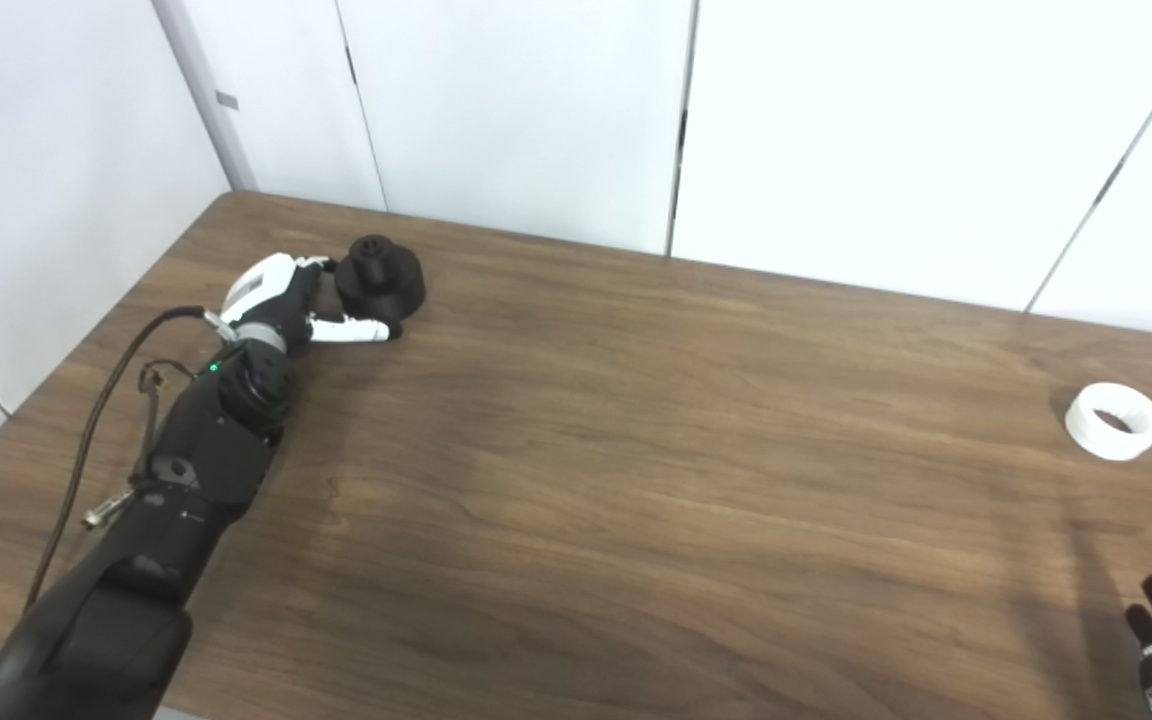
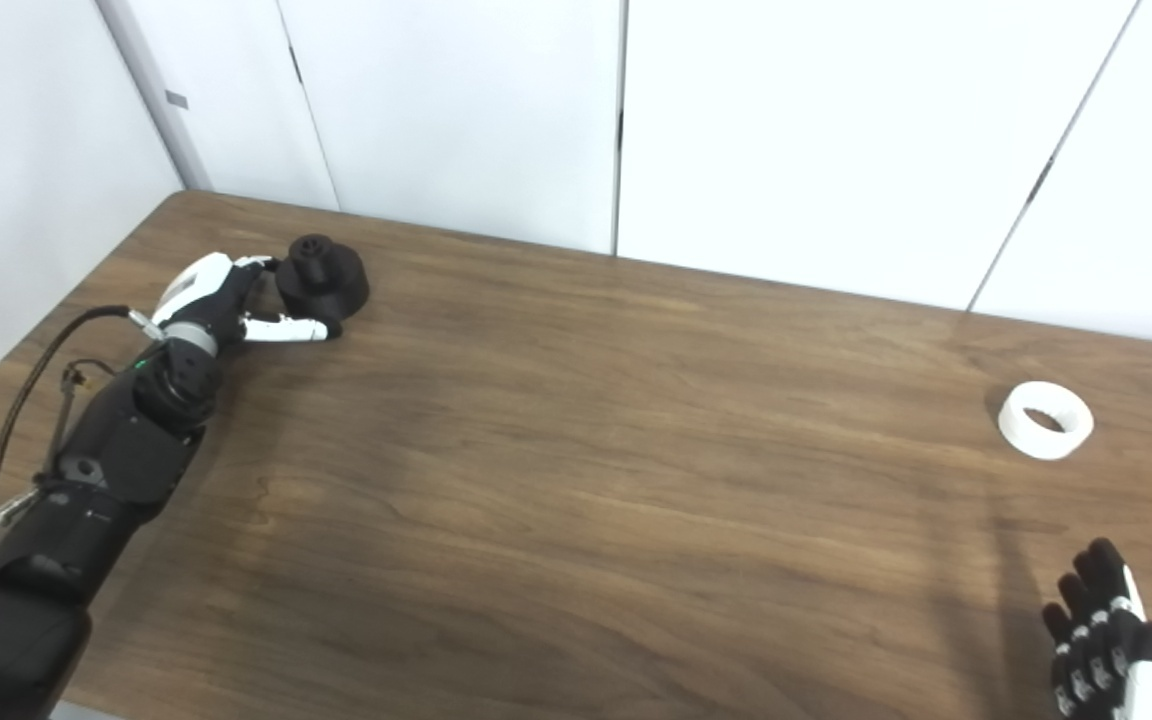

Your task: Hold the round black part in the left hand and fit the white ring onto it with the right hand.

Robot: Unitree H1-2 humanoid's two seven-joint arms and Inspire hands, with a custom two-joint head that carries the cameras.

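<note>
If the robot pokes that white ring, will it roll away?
Probably not. The white plastic-looking ring lies flat on the wooden table, so a poke would likely slide it. It looks stiff and light. Tipped onto its edge, it might roll.

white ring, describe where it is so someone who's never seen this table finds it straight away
Start at the long brown wooden table in front of the white wall panels and go to its far right end. The white ring lies flat there by itself, beyond the right hand, which is not touching it. It is the only white, hollow piece; the round black part sits at the opposite end against the left hand.
</note>
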